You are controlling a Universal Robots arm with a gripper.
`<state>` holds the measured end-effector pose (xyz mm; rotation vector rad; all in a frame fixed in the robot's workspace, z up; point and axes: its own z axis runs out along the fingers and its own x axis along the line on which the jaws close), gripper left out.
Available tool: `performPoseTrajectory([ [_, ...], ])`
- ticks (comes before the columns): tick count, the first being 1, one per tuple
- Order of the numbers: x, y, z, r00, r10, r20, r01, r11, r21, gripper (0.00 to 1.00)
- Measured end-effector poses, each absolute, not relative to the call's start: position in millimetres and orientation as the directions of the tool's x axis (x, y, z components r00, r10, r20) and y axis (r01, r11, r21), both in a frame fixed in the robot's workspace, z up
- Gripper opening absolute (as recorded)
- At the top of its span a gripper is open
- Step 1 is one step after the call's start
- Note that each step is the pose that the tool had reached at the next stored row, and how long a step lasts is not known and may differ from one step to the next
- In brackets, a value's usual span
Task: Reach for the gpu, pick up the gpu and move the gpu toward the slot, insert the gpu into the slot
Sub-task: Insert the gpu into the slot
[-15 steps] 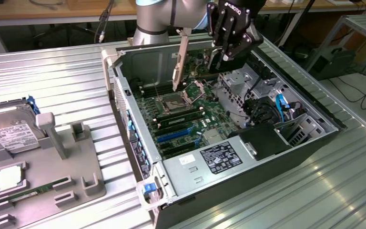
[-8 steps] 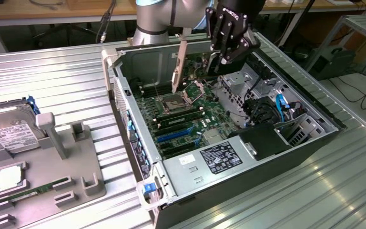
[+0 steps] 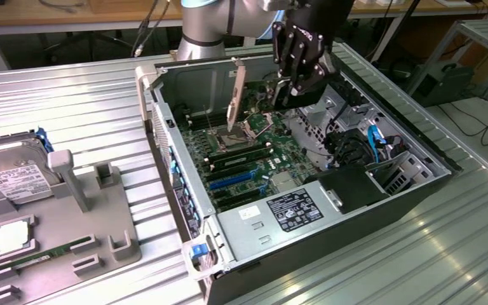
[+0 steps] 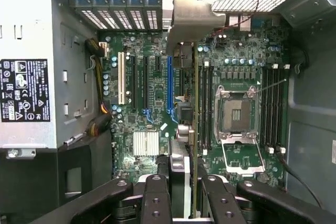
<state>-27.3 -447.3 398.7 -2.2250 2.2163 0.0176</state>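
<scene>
Open computer case (image 3: 161,95) lying on ribbed metal table (image 3: 74,108), green motherboard (image 3: 257,155) inside, pincer (image 3: 288,95) clenched on upright gpu (image 3: 238,89) above the board, beside the blue slot (image 4: 169,85)

We see the gpu (image 3: 238,95) (image 4: 190,19), a thin flat card with a silver end piece. It stands on its edge in the air, in the upper middle of the exterior view. The slot (image 4: 169,85) is long, thin and blue, flat on the green board. The gpu is not in it.
</scene>
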Motion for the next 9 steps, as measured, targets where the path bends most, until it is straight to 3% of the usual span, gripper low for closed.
performPoseTrajectory([
  [5,-38,-446,343,-0.001,-1.000,-0.006,-1.000,0.001,-0.011,0.28],
  [9,-73,-445,321,0.011,-1.000,-0.006,-0.999,-0.011,-0.033,0.28],
])
